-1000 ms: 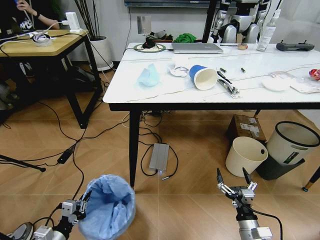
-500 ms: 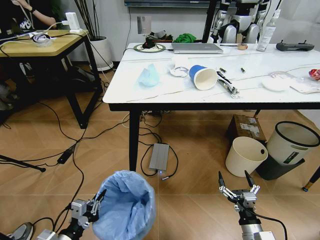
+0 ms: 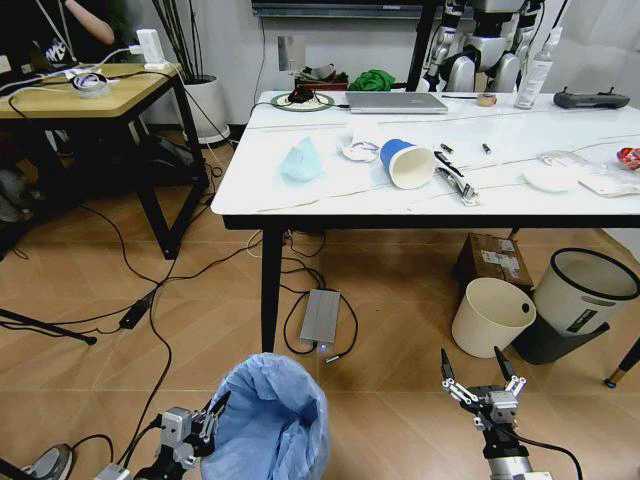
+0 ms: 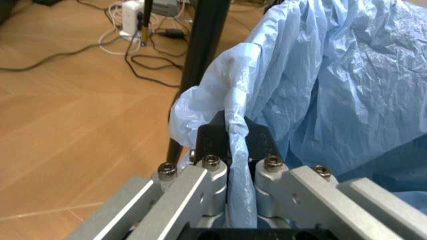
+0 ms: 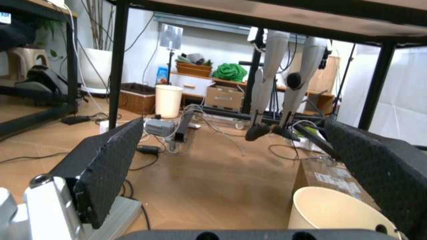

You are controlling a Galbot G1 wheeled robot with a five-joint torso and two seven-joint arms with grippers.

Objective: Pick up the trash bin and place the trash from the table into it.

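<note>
The trash bin (image 3: 272, 420), lined with a crinkly light-blue bag, hangs low at the front left, in front of the table's black leg. My left gripper (image 3: 207, 421) is shut on the bag's rim (image 4: 235, 145). The table (image 3: 330, 195) has a white marble-look top carrying the trash: a bluish tissue (image 3: 299, 160), a white tissue (image 3: 360, 150), a blue-white paper cup (image 3: 407, 163), a white lid (image 3: 552, 176) and a red wrapper (image 3: 630, 157). My right gripper (image 3: 480, 372) stands open and empty low at the front right, above the floor.
A cream bucket (image 3: 491, 315), a white-and-dark-grey bin (image 3: 582, 295) and a cardboard box (image 3: 494, 257) sit under the table's right side. Cables and a grey power brick (image 3: 321, 316) lie on the floor. A laptop (image 3: 394, 102) lies at the table's back. A wooden desk (image 3: 90, 90) stands left.
The whole view has shifted as the camera moved. The bin, held by my left gripper, has travelled rightward toward the table leg. My right gripper stays open.
</note>
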